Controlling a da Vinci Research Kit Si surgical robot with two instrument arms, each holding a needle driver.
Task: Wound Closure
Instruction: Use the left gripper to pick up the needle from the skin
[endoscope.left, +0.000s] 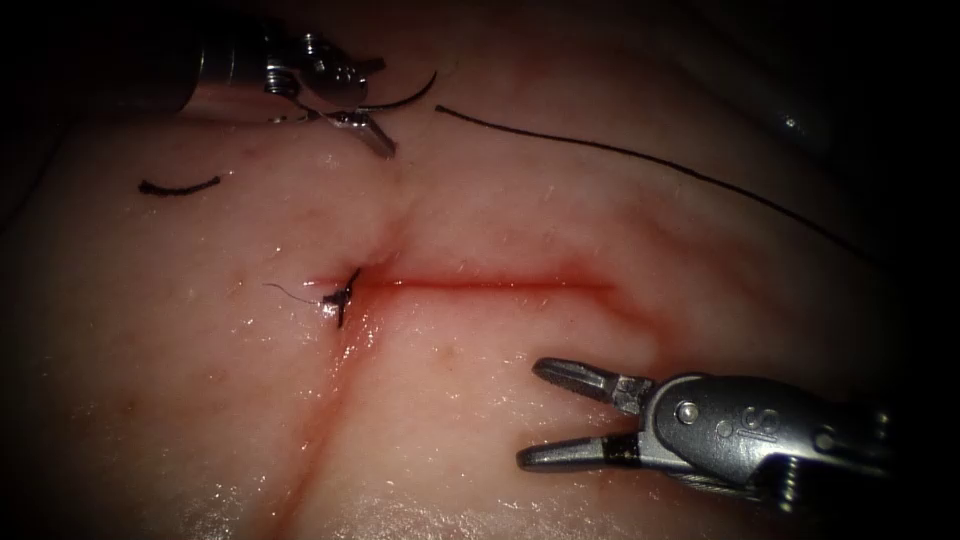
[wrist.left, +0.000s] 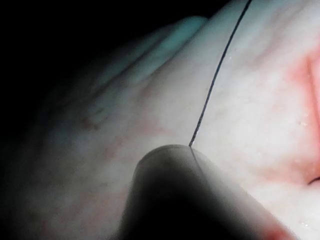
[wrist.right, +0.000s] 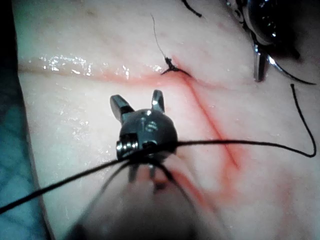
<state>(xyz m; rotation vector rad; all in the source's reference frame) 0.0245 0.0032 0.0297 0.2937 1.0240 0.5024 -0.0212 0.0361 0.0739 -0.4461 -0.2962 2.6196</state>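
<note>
My right tool (endoscope.left: 528, 415) lies low over the tissue's (endoscope.left: 200, 420) near edge, its steel jaws spread wide and holding nothing. Beyond it the red cut (endoscope.left: 500, 284) runs level across the glistening pale tissue, with a dark knot (endoscope.left: 340, 296) at its left end. A loose black thread (endoscope.left: 640, 155) trails toward the far right edge. At the far left corner, my left tool (endoscope.left: 355, 95) has its jaws parted around the thin curved needle (endoscope.left: 395, 100), which lies above the tissue; I cannot tell whether they grip it.
</note>
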